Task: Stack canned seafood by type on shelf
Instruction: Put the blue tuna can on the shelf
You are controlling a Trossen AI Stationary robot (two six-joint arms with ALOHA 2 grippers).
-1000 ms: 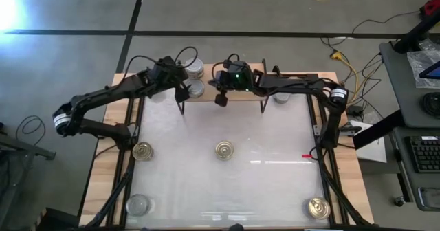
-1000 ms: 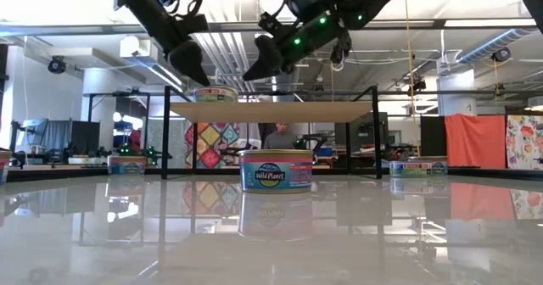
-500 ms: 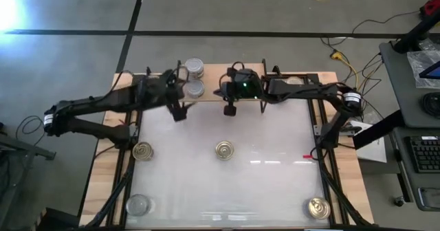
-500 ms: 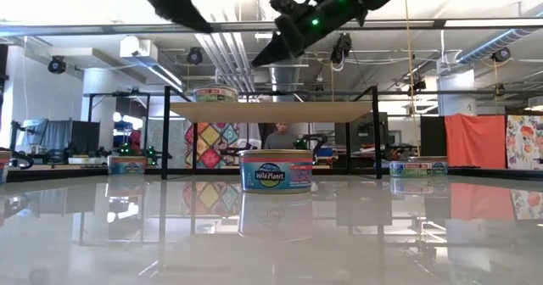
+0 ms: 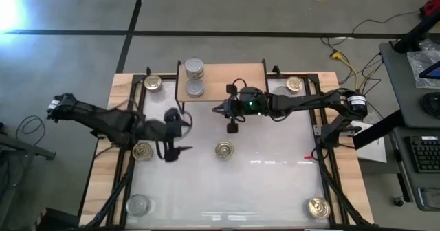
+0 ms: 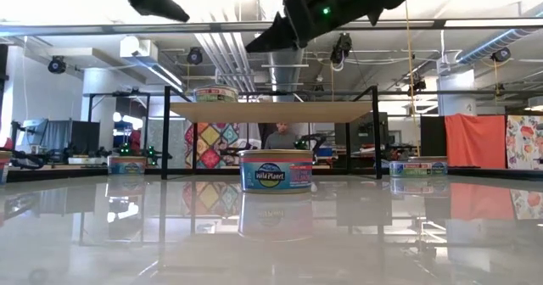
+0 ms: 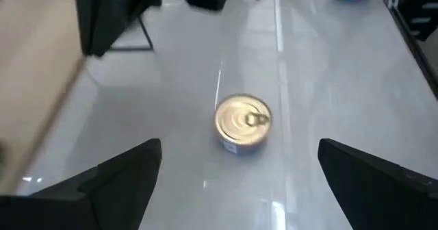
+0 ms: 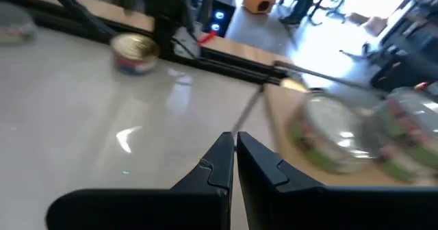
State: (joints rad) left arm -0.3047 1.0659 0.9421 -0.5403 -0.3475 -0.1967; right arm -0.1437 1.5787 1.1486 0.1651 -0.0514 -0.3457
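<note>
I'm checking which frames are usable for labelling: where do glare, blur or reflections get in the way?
High view: strong white glare in the top-left corner. Low view: the glossy table mirrors the blue-labelled can and the shelf. Left wrist view: the gold-topped can is smeared by motion. Right wrist view: the two silver-topped cans are badly blurred.
</note>
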